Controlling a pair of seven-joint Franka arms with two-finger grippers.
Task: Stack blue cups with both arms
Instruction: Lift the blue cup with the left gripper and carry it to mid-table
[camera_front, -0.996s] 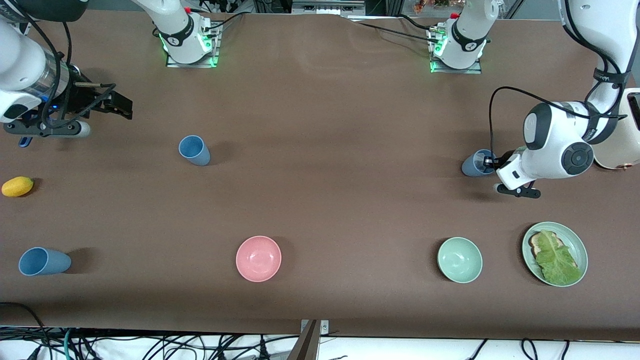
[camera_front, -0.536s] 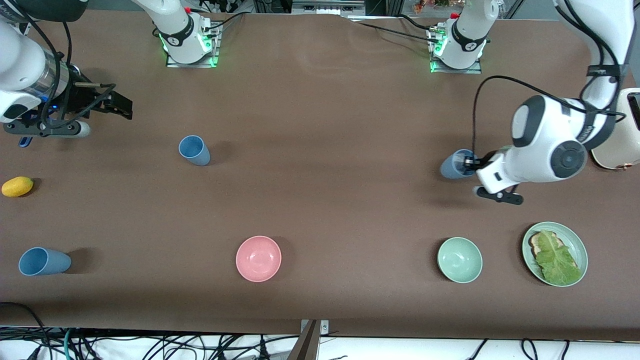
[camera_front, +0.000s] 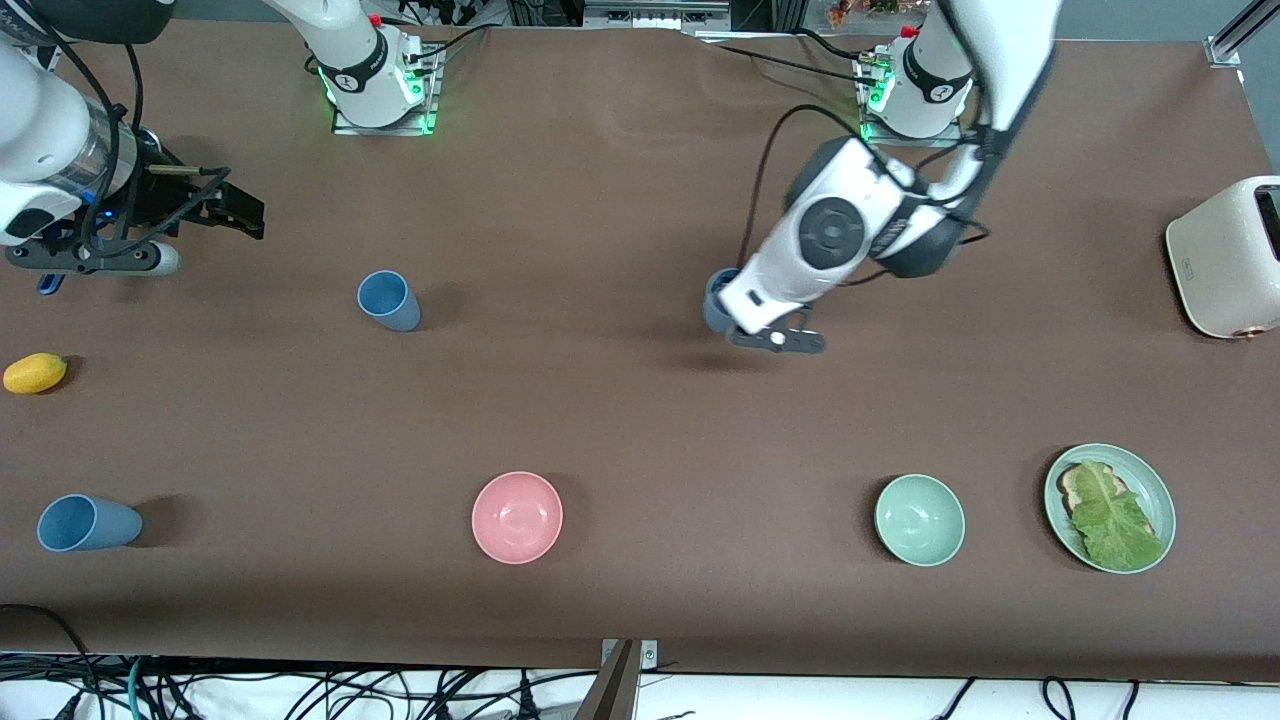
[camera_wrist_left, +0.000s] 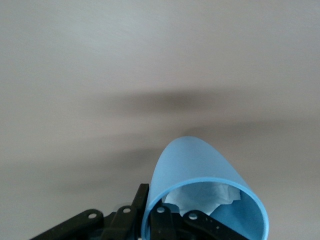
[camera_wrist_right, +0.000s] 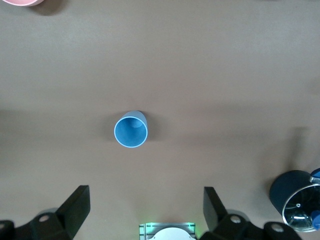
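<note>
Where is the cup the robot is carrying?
The left gripper holds that cup in the air over the middle of the table, between the standing cup and the toaster.

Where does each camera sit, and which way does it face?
Front view: high across the table, facing both arms' bases; shows both arms, the right waiting over its own end.
Left wrist view: on the left arm, looking past the left gripper, jaws shut on the held blue cup, at bare table.
Right wrist view: straight down past the right gripper, jaws open, onto the standing blue cup.
Shared: the front view also shows both those cups.
</note>
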